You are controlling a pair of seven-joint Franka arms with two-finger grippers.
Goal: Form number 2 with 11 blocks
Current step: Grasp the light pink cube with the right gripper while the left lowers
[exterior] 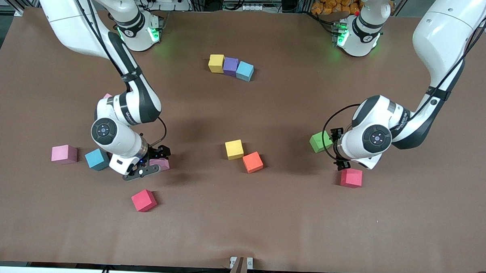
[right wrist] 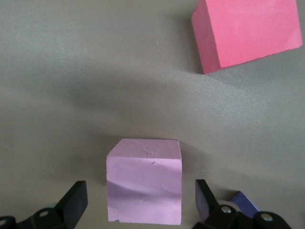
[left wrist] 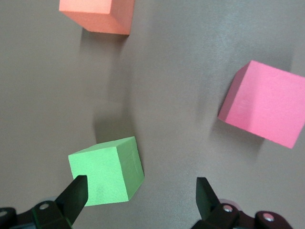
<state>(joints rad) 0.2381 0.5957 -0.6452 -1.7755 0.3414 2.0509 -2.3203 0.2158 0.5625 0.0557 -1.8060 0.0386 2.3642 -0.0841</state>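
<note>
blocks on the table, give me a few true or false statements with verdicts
1. A yellow block, a purple block and a light blue block sit touching in a row. True.
2. The right pincer is shut on the pale pink block. False: its fingers are open, the block between them.
3. The orange block sits on top of a yellow block. False: both rest on the table, side by side.
4. The left pincer is open beside the green block. True.
5. The digit is finished. False: only three blocks are lined up.
</note>
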